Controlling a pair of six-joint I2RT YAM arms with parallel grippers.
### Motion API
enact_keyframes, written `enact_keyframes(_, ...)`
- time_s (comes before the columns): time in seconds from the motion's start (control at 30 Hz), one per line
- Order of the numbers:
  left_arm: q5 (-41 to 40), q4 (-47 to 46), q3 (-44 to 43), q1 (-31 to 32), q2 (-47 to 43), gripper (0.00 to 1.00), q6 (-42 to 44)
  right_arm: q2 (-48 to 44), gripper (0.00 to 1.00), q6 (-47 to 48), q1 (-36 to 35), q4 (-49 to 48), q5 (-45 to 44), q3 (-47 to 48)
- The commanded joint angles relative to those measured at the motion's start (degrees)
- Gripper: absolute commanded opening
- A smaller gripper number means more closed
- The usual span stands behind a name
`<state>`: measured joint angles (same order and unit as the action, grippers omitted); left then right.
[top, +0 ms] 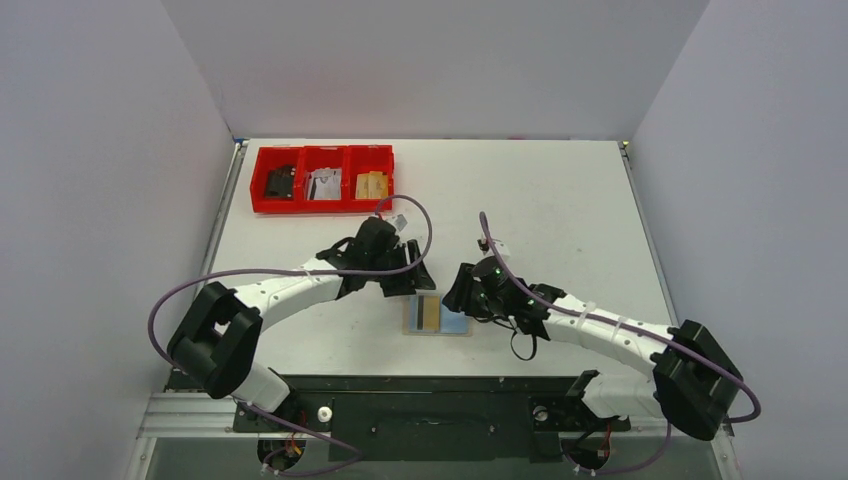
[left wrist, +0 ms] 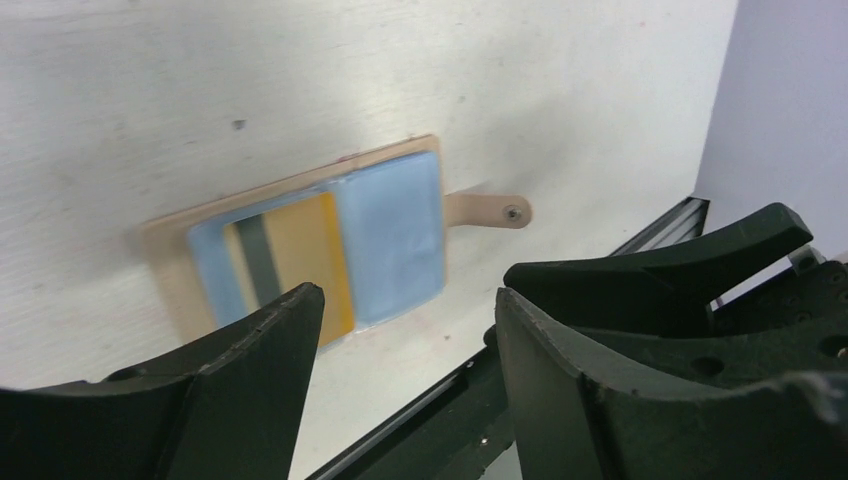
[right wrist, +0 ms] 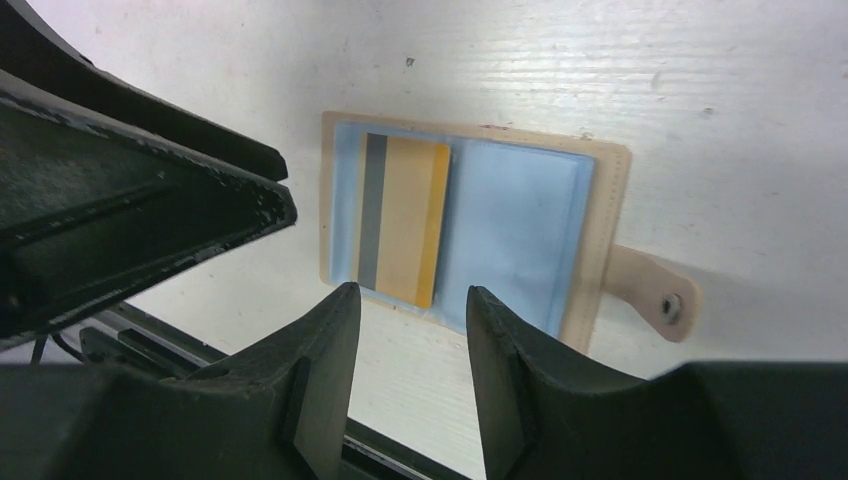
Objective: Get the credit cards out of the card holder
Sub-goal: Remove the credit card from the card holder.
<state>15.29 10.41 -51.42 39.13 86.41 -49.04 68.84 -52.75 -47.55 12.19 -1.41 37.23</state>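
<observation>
Two arms reach over the white tabletop [top: 560,220], the left arm [top: 290,288] and the right arm [top: 610,335], and they meet near its 6 o'clock edge. At 11 o'clock, well apart from them, stands the red tray [top: 300,208] with three compartments. The card holder [top: 437,316] lies open and flat on the tabletop at 6 o'clock, between the two hands. The left hand [left wrist: 405,320] hangs above it with fingers wide and nothing between them. The right hand [right wrist: 405,310] hangs there too, its gap narrower, also empty. I see no finger touching the holder.

In my judgement the main danger is that the holder is light and lies loose. If one hand pulls a card and the other does not press the holder down, the whole thing may slide, perhaps off the near edge. The card is thin and lies flush, so a finger may slip over it. The two hands are also close together and may knock one another.

In the top view the holder's long axis runs from 9 to 3 o'clock. In the right wrist view its strap [right wrist: 655,295] points to about 4 o'clock. The yellow card [right wrist: 402,220], with a grey stripe, sits in the 9 o'clock half, and its long axis runs from 12 to 6, across the holder. Whether the pale blue panels [right wrist: 510,235] are pockets or cards, I cannot tell.
</observation>
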Motion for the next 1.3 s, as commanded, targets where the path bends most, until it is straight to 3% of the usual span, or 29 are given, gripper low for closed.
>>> enact_keyframes(0.0, -0.1, 2.9, 2.3, -0.8, -1.4, 0.53, 3.3, 4.7, 0.39, -1.6, 0.4, -8.7, 4.9, 2.7)
enact_keyframes(0.4, 0.0, 1.2, 4.6, -1.4, 0.9, 0.17, 4.1, 13.8, 0.37, -3.7, 0.5, -16.2, 7.6, 2.6)
enact_keyframes(0.6, 0.1, 0.2, 4.8, -1.5, 3.3, 0.07, 4.4, 15.0, 0.36, -4.0, 0.9, -17.2, 7.5, 2.0)
enact_keyframes(1.27, -0.5, -2.2, 6.1, -1.4, 8.9, 0.0, 2.9, 16.7, 0.36, -4.6, 2.2, -19.6, 7.6, -1.9)
